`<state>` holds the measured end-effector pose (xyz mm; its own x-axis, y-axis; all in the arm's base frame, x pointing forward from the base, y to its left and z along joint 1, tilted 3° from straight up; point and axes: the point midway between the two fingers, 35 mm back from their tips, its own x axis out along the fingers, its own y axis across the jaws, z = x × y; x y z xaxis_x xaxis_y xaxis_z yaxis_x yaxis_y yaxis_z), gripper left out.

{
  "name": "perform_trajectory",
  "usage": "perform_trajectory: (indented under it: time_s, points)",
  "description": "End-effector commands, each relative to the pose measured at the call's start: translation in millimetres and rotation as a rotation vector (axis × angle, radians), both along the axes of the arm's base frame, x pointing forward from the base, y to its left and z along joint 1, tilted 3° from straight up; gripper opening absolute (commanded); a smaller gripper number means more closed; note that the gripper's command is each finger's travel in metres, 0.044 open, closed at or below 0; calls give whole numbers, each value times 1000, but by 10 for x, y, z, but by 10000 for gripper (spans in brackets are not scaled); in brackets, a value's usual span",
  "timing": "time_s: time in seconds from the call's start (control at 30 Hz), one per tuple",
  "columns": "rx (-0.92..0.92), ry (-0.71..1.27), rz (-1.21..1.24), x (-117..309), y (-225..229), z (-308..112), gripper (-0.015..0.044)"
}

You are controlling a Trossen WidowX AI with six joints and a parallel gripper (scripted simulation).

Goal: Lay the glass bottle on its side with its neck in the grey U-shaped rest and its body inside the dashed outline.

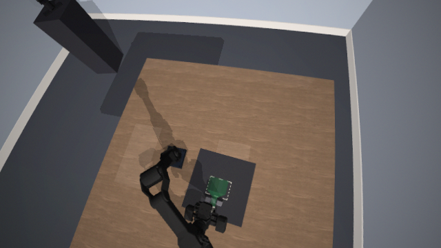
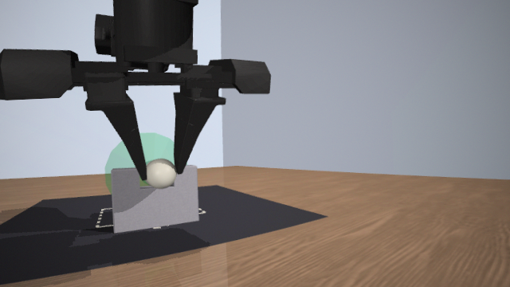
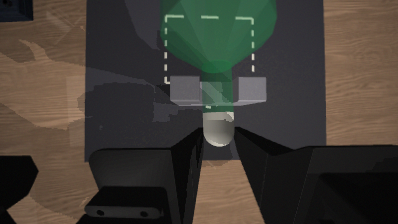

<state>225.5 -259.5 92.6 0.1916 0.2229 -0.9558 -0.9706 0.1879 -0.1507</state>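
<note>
Exterior view: gripper (image 1: 211, 209) (image 2: 162, 176) (image 3: 218, 132) left of centre, fingers clamped on the bottle's pale cap (image 2: 160, 174) (image 3: 218, 129). Green bottle (image 1: 218, 187) (image 2: 149, 149) (image 3: 218, 35) on its side, neck at the slot of the grey rest (image 1: 219, 203) (image 2: 155, 207) (image 3: 252, 89) (contact unclear). In the top view, body low, midway from left to right, over the dashed outline (image 1: 228, 190) (image 2: 100, 218) (image 3: 166, 50).

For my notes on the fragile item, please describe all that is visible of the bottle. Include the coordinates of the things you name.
The bottle (image 1: 219, 187) (image 2: 153, 145) (image 3: 218, 32) looks like translucent green glass, with a wide faceted body, tapering shoulder, narrow neck and rounded off-white tip. It lies on its side, neck across the notch of the grey rest (image 2: 155, 207) (image 3: 185, 89). The gripper (image 1: 211, 211) (image 2: 161, 175) (image 3: 218, 132) is closed on the tip.
</note>
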Motion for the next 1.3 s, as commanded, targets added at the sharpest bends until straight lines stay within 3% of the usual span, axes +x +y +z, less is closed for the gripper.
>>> perform_trajectory:
  time_s: [0.0, 0.1, 0.53, 0.77, 1.27]
  points:
    - [1, 1, 0, 0, 2, 1, 106]
    - [1, 1, 0, 0, 2, 1, 106]
    - [-9, 10, -1, 3, 7, 23, 440]
    - [-280, 161, -62, 40, 141, 592, 440]
    - [-289, 164, -65, 36, 168, 687, 440]
